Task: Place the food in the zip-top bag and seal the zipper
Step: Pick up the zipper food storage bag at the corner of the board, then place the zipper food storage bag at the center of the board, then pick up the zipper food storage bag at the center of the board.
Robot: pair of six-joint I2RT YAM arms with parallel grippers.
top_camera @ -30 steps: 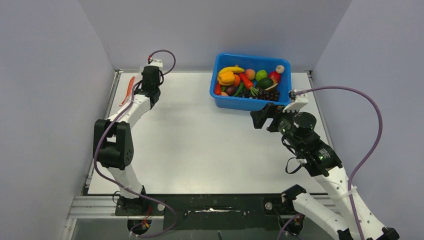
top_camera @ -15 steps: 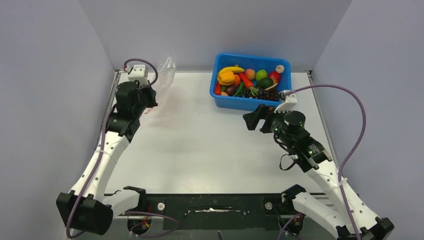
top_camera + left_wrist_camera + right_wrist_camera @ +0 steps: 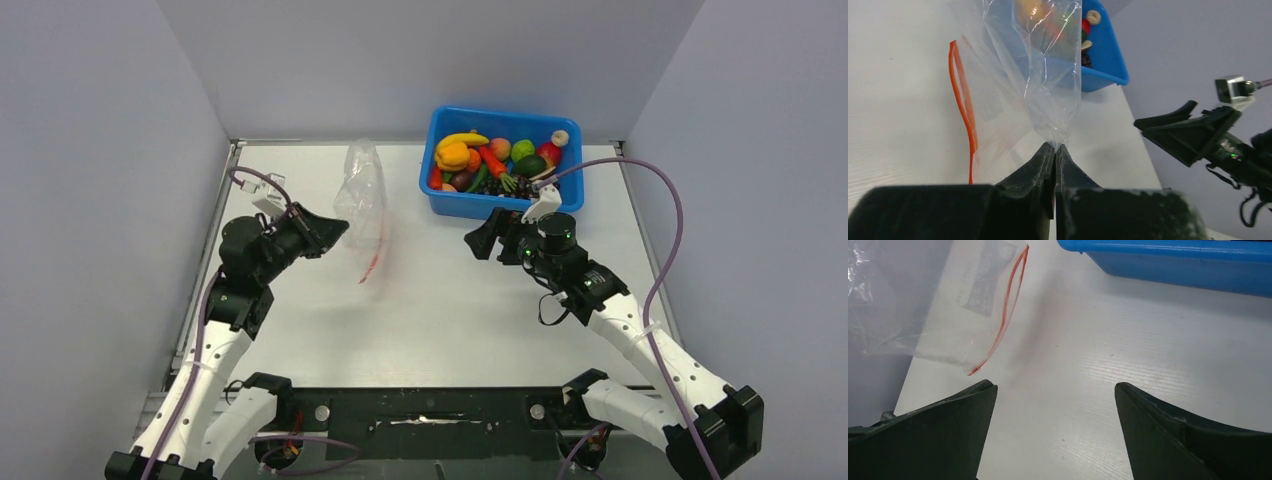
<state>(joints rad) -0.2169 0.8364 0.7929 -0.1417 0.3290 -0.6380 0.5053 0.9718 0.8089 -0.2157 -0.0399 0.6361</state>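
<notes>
Plastic bag [image 3: 362, 190], clamped in the left gripper [image 3: 1054, 150], has swung in from the far-left edge; right gripper [image 3: 1055, 385], jaws apart, has closed in, so laying the bag down looks next.

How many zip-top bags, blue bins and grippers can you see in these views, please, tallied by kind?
Clear zip-top bag: 1
Food-filled blue bin: 1
Grippers: 2 (left gripper, shut on the bag; right gripper, open)
Total: 4
</notes>
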